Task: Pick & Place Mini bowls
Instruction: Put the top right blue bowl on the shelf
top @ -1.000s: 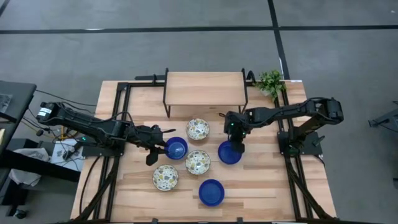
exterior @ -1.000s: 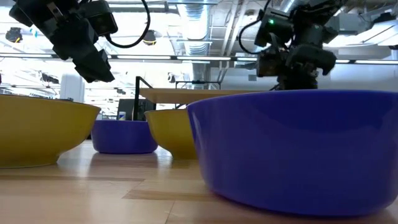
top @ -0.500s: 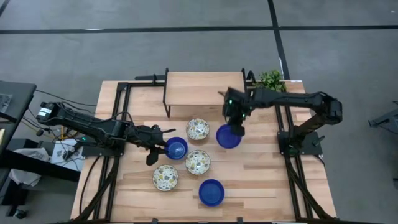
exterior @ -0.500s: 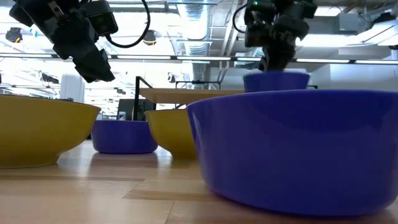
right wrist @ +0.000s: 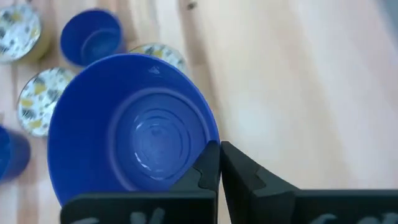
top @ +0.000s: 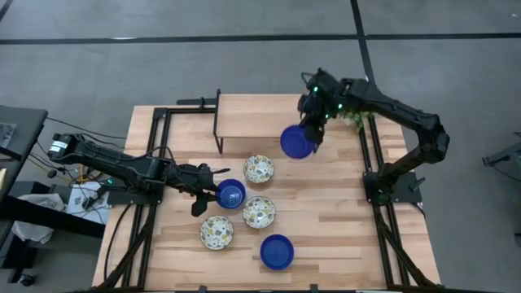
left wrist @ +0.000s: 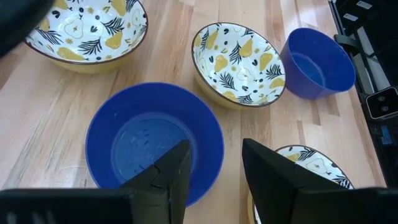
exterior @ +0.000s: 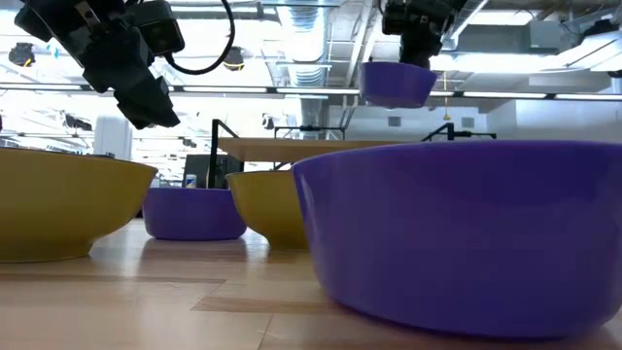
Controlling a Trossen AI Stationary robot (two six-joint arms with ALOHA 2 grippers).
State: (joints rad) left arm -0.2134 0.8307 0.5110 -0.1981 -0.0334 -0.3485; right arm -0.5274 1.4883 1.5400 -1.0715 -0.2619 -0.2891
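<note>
On the wooden surface (top: pixel 342 220) stands a raised wooden shelf (top: pixel 264 116), and the right claw (top: pixel 311 129) hangs over its near right corner, clenched on the rim of a blue mini bowl (top: pixel 296 142) held clear in the air. To place it well, I judge the arm should carry the bowl level over bare shelf wood, lower it flat, then release. The left claw (top: pixel 213 194) waits released over a second blue bowl (top: pixel 232 194), beside three patterned bowls (top: pixel 259 212) and a third blue one (top: pixel 277 251).
</note>
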